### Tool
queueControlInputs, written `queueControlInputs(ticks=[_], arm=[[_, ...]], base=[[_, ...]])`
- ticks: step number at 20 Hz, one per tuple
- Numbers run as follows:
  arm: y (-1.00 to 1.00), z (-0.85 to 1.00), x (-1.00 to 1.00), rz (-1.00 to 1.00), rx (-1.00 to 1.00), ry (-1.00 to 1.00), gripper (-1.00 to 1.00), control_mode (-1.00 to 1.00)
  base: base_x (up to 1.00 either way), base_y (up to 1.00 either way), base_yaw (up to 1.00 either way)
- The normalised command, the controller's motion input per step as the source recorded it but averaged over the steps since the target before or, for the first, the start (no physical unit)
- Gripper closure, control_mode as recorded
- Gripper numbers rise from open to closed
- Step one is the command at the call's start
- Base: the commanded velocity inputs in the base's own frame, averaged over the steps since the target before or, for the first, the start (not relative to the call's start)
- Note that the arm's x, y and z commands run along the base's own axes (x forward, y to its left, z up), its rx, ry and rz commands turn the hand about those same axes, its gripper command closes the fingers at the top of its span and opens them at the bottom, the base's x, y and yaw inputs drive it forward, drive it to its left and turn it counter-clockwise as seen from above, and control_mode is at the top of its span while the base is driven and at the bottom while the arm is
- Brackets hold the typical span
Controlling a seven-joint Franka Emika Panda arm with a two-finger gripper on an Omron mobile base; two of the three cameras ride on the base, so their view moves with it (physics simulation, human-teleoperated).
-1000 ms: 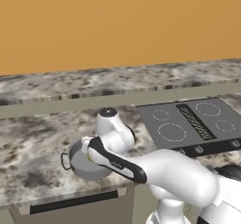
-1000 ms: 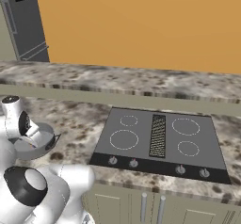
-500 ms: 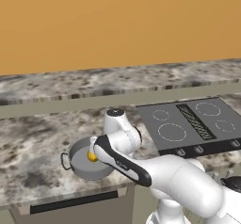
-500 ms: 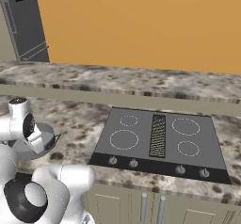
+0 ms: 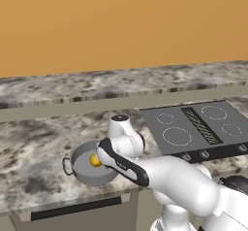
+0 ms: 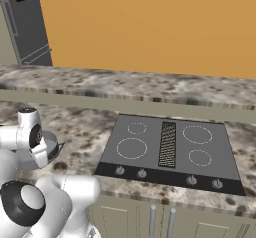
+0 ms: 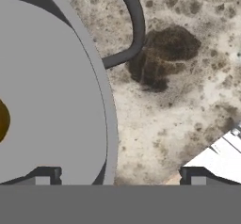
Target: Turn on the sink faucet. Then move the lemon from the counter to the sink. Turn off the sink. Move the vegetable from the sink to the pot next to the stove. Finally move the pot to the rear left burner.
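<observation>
Swung rightward, the wide-open two-finger gripper (image 7: 117,177) straddles the round grey metal pot's rim (image 7: 109,124); small yellow lemon (image 5: 95,160) sits inside, speckled stone counter (image 5: 29,147) beneath, grey glass cooktop (image 5: 193,128) nearby.

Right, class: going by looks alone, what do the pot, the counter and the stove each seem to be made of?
The pot: probably brushed metal, given its plain light grey wall, thin rim and thin loop handle. The counter: looks like polished stone, mottled grey, brown and cream. The stove: seemingly smooth grey glass, flat, with thin white ring outlines.
</observation>
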Motion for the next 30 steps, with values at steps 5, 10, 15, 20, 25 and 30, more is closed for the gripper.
queueControlInputs(ticks=[5, 10, 15, 20, 25, 30], arm=[[0.00, -0.16, 0.30, -0.09, 0.00, 0.09, -1.00, -1.00], [0.03, -0.19, 0.25, -0.06, 0.00, 0.08, -1.00, -1.00], [0.11, -0.21, 0.07, -0.04, -0.01, 0.06, -1.00, -1.00], [0.04, -0.29, 0.00, -0.05, 0.00, 0.03, 1.00, -1.00], [0.00, -0.08, -0.09, -0.05, 0.00, -0.03, 1.00, -1.00], [-0.02, 0.10, -0.15, -0.11, 0.02, -0.07, 1.00, -1.00]], base=[[0.00, 0.00, 0.00], [0.00, 0.00, 0.00], [0.00, 0.00, 0.00], [0.00, 0.00, 0.00], [0.00, 0.00, 0.00], [0.00, 0.00, 0.00]])
